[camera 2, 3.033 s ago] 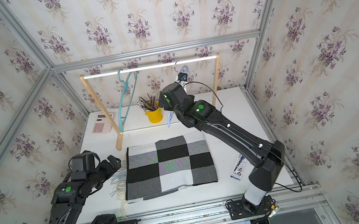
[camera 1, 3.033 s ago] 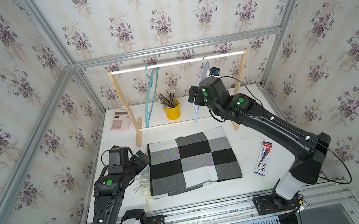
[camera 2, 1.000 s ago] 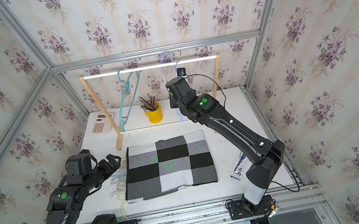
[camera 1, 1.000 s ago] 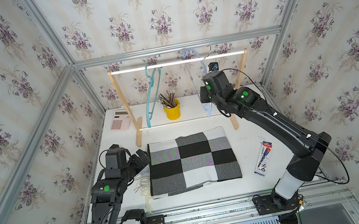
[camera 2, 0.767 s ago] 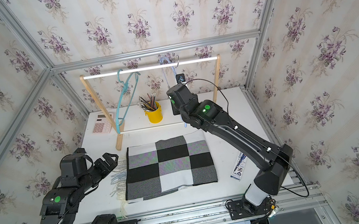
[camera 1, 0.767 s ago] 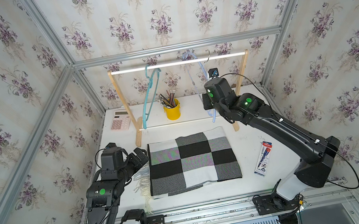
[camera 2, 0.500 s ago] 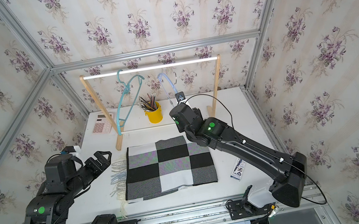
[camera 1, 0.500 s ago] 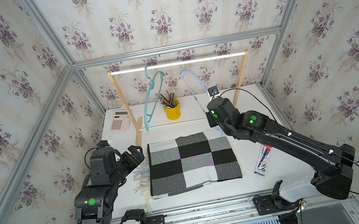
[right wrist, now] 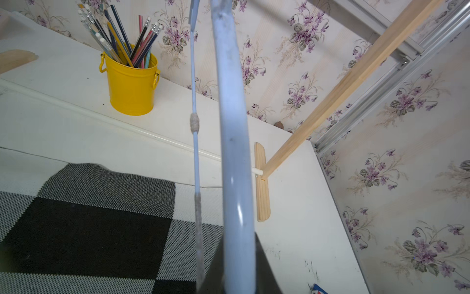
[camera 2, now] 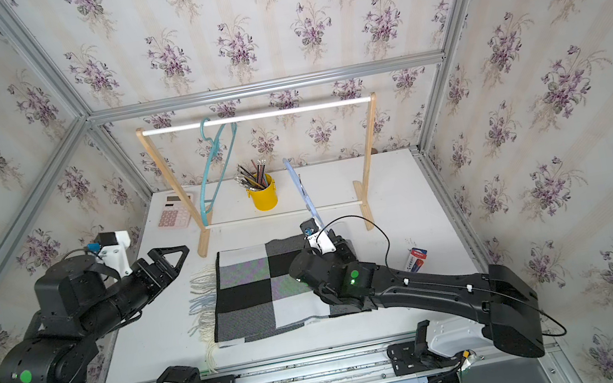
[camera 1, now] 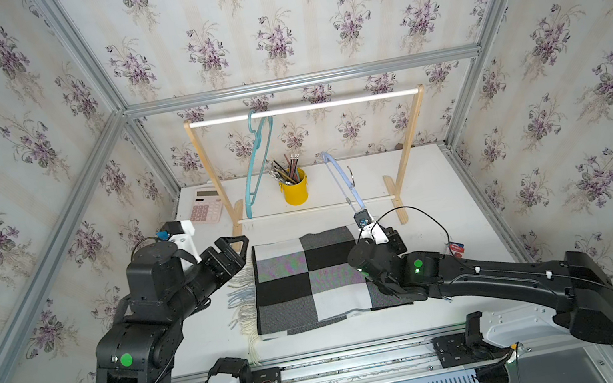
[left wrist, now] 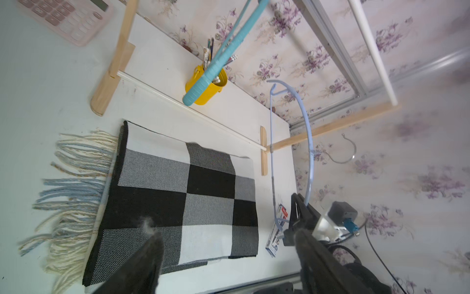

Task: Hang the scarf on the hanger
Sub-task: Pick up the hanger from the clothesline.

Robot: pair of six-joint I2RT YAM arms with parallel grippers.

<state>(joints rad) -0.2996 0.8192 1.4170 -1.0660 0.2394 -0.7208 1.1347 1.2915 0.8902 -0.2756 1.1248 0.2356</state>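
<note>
Jaws of the right gripper (left wrist: 298, 207) are clamped on one end of the pale blue hanger (camera 1: 340, 178), which juts up by a corner of the scarf (camera 1: 311, 280). Those of the left gripper (camera 1: 234, 251) are spread wide and empty, near the fringe (camera 1: 240, 296). The scarf lies folded flat on the table (camera 1: 421, 181). Held so near its tip, the hanger may swivel in the grip, and a pinch on fringe alone would likely drag the folds apart.
</note>
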